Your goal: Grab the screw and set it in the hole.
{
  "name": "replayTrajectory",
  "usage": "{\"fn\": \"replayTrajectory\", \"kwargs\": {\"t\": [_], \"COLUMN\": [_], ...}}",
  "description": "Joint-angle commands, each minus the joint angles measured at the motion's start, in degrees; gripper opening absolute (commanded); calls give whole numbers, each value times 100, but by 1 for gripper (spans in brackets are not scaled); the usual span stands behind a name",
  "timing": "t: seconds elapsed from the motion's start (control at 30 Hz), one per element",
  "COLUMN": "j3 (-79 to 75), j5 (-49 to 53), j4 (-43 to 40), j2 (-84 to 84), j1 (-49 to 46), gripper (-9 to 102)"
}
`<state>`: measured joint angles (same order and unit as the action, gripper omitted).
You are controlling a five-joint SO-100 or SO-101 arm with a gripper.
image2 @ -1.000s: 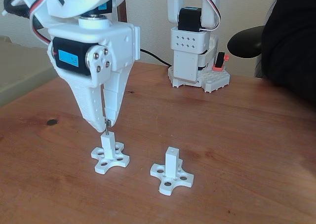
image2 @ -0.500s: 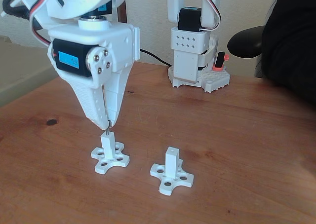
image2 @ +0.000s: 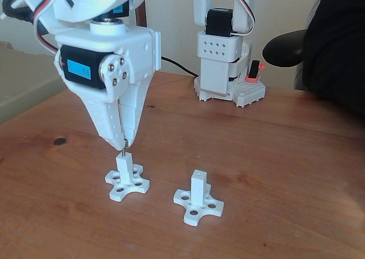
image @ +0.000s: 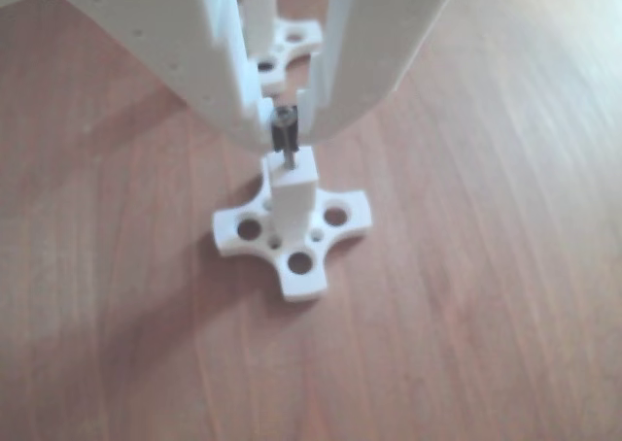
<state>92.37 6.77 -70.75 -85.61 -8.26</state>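
Worktop [image2: 285,156]: brown wood. End effector [image2: 123,146]: unmoved since a second ago, clenched on the screw. White post [image2: 123,166]: directly beneath the tips. Screw [image: 284,138]: upright, lower end at the hole [image: 289,177], only just gripped, lift-out pending.

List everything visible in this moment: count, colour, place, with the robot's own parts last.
Screw: one, dark grey metal, upright between the gripper tips, its lower end at the top of the left post.
White posts on cross bases: two; left one under the gripper, right one free-standing.
Hole: one seen, dark, top face of the right post.
Table: one, reddish-brown wood.
Dark clothing: one, black, right edge.
Arm base: one, white, back of table.
Gripper: one, white, shut on the screw.
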Motion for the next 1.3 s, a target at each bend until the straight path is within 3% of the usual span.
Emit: {"fn": "replayTrajectory", "kwargs": {"t": [0.0, 0.83, 1.27], "j3": [-633, -1187, -1477], "j5": [79, 334, 229], "j4": [132, -448, -1020], "j2": [-132, -229, -448], "j1": [-44, 9, 492], "gripper": [-4, -4, -4]}}
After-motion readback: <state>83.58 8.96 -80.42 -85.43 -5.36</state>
